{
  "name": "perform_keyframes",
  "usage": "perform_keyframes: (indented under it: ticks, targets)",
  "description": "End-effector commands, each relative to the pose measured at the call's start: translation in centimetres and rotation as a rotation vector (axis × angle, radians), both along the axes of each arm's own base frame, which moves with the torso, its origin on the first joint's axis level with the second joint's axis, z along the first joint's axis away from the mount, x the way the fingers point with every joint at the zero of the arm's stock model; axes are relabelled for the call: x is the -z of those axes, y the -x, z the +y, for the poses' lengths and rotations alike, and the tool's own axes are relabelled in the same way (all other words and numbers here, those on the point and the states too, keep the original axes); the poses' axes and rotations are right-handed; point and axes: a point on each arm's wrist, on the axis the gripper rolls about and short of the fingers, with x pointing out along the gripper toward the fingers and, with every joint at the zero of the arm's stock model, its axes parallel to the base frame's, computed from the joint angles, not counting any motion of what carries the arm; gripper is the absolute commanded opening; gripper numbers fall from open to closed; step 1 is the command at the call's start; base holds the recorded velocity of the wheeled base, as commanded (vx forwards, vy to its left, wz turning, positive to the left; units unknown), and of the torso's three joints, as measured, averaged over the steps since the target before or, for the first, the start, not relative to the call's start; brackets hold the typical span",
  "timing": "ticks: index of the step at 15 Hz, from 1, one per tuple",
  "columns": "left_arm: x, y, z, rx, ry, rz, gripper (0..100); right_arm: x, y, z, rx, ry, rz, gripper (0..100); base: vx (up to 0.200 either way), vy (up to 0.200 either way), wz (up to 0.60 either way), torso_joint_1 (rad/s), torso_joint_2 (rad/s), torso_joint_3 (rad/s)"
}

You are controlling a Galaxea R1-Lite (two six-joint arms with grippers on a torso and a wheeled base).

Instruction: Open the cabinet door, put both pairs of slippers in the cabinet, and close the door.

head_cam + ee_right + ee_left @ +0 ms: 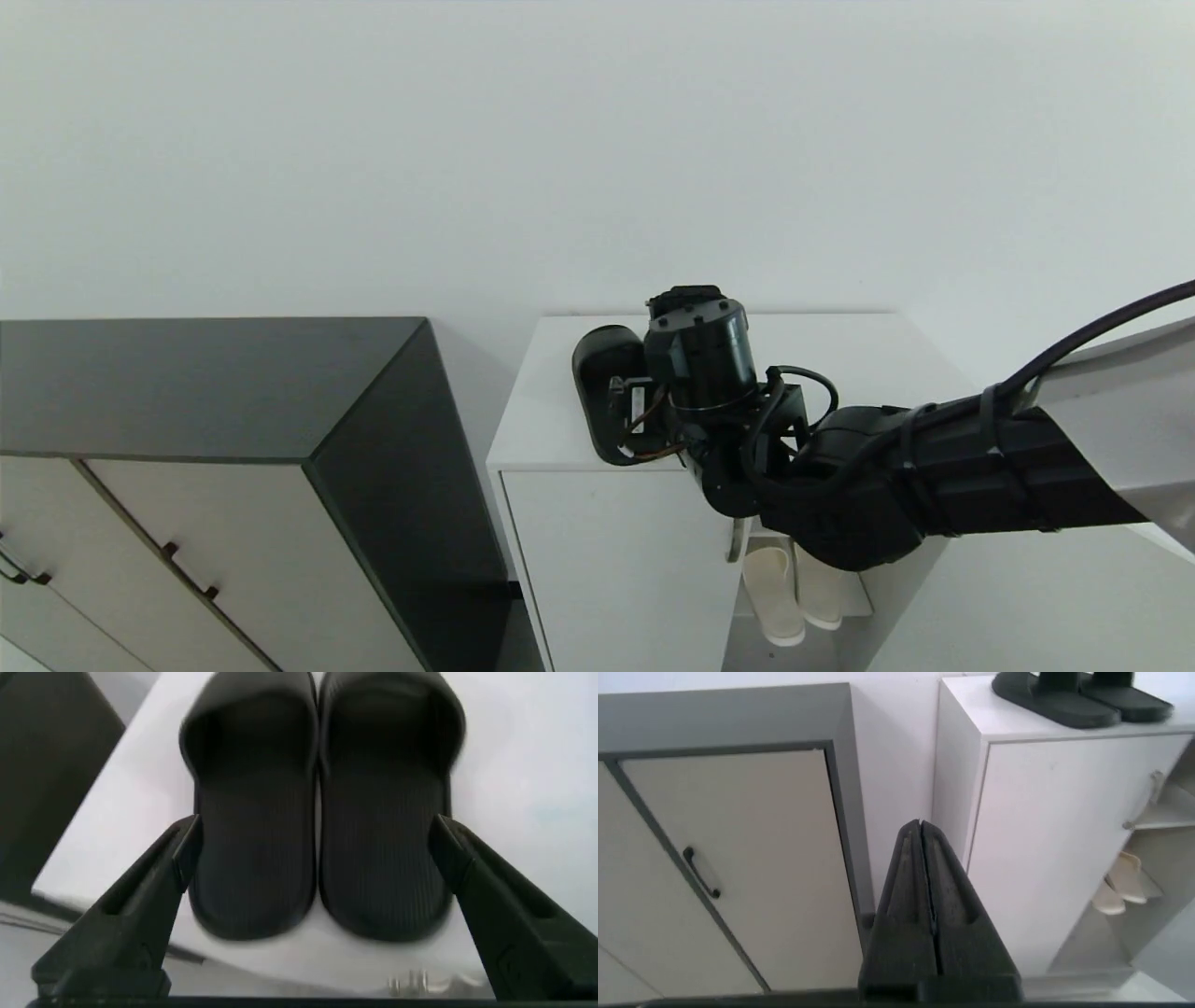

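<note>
Slippers, the black pair (257, 821), sit side by side on top of the white cabinet (840, 355). The right arm stretches over the cabinet top, right gripper (316, 826) jaws wide open, straddling the pair. White slippers (789, 588) sit on a shelf inside. Left gripper (921, 831) is pinched closed, facing the cabinet fronts.

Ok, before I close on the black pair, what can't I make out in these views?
- Right wrist view: the right gripper straddles the black slippers, fingers open; whether they touch is unclear, and the slippers' far ends are cut by the edge.
- Head view: the arm hides one black slipper and part of the white slippers.
- Left wrist view: the white cabinet has its open side cut off by the edge.
</note>
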Motion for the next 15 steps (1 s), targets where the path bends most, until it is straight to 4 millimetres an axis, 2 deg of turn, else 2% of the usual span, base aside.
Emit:
perform_keyframes:
  ticks: [1,3,10,12,15]
  targets:
    - [0.0,0.0,0.0,0.002,0.000,0.002,0,0.9,-0.1,-0.2,-0.003,0.027,0.003,100,0.200,0.000,0.00,0.007,0.01,0.007]
    - [0.0,0.0,0.0,0.003,0.000,0.002,0,1.7,-0.2,-0.3,-0.017,0.046,-0.019,100,0.200,0.000,0.00,0.005,0.01,0.002]
    - [0.0,0.0,0.0,0.000,0.002,0.000,0,2.4,0.6,-0.5,-0.059,0.061,-0.012,100,0.000,0.000,0.00,0.000,0.00,0.000]
    - [0.0,0.0,0.0,0.003,0.002,0.002,0,4.0,0.2,0.1,-0.101,0.067,0.021,100,0.000,0.000,0.00,0.000,0.00,0.000]
    - [0.0,0.0,0.0,0.002,0.002,0.000,0,5.1,-1.0,1.4,-0.094,0.059,0.020,100,0.000,0.000,0.00,0.000,0.00,0.000]
